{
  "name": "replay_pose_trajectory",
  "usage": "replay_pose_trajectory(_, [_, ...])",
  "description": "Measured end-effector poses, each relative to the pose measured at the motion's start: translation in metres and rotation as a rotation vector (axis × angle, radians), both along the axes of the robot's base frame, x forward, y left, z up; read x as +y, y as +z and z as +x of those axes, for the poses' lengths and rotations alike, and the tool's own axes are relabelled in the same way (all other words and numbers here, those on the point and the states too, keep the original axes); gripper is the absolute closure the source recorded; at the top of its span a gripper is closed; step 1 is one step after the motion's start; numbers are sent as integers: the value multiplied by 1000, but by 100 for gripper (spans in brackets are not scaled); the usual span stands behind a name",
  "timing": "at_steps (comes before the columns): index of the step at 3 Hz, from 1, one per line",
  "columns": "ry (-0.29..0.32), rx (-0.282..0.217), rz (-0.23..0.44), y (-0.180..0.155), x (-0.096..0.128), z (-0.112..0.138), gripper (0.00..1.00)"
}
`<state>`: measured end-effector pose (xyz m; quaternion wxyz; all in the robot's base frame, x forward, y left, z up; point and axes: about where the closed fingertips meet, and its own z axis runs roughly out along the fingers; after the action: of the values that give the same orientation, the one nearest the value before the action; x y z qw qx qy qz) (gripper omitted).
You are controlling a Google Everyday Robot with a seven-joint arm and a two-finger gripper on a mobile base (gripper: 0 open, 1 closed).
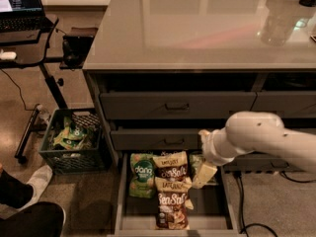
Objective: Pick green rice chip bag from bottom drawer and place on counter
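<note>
The green rice chip bag lies flat at the left of the open bottom drawer, its white "dang" lettering facing up. My gripper hangs over the right part of the drawer, on the white arm that reaches in from the right. It is about a bag's width to the right of the green bag and does not touch it. Two brown-and-cream bags lie between them. A smaller pale-green bag is partly hidden behind the gripper. The glossy grey counter tops the cabinet.
Two closed drawers sit above the open one. A dark crate with green bags stands on the floor at left. A black laptop desk is behind it. A person's shoe and leg are at bottom left. Cables run at right.
</note>
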<state>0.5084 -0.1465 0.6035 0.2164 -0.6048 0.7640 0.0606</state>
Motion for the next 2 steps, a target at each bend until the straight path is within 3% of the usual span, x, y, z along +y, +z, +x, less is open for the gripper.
replay_pose_trajectory(1, [17,-34,33,-60,15,24,0])
replay_pose_trajectory(2, [50,-18,41,-115,47,55,0])
